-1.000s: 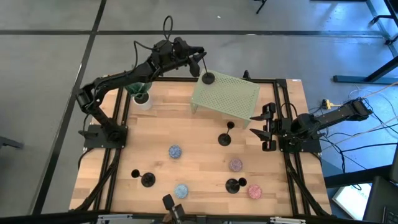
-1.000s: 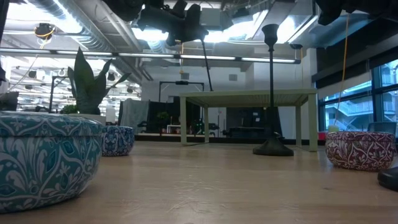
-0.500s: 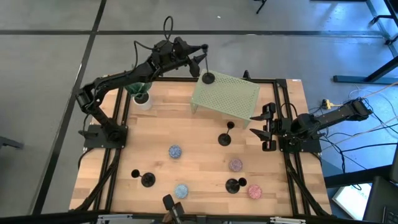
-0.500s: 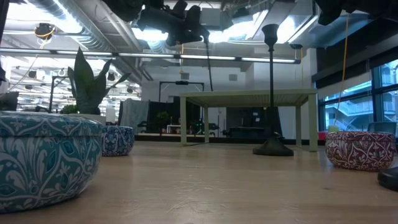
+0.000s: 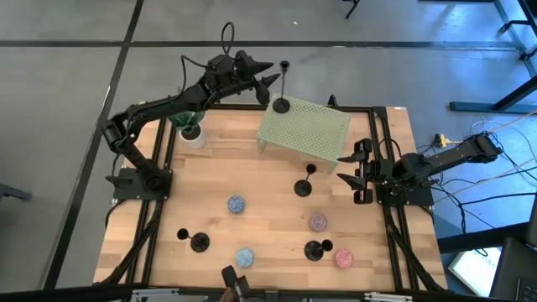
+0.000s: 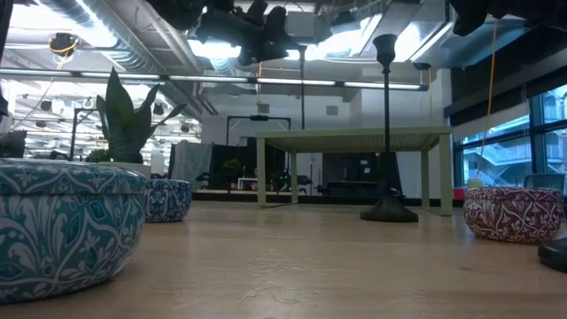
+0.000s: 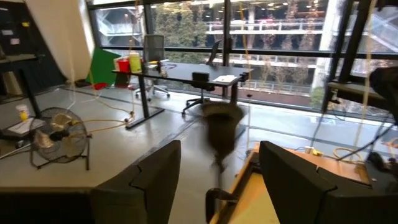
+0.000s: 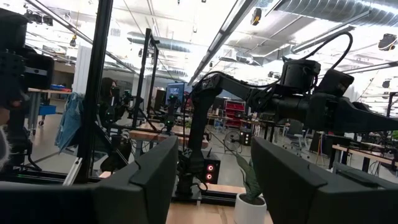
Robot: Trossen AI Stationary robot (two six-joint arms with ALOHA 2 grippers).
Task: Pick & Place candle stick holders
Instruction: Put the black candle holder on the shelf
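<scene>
- the left claw [image 5: 267, 78] reaches over the far edge of the table [image 5: 210, 180], just beside the far left corner of a pale green perforated riser [image 5: 306, 130].
- its fingers [image 7: 155, 177] stand parted with nothing between them; in the left wrist view a candlestick cup [image 7: 221, 121] shows blurred just ahead of the gap, apart from both fingers.
- that candlestick [image 5: 283, 92] stands on the riser's far left corner, base on the mesh, thin stem rising past the claw tips; the low view shows its stem upright above the riser top.
- a second candlestick [image 5: 304, 184] stands on the table just in front of the riser, toward the right arm.
- a third [image 5: 315, 249] stands near the front right of the table, beside a pink patterned bowl [image 5: 343, 257].
- a fourth [image 5: 195, 241] is near the front left; whether it stands or lies cannot be told.
- the right claw [image 5: 351, 170] waits at the table's right edge, beside the riser, its fingers [image 8: 149, 180] spread partway and empty.
- a potted plant [image 5: 190, 127] sits at the far left corner.
</scene>
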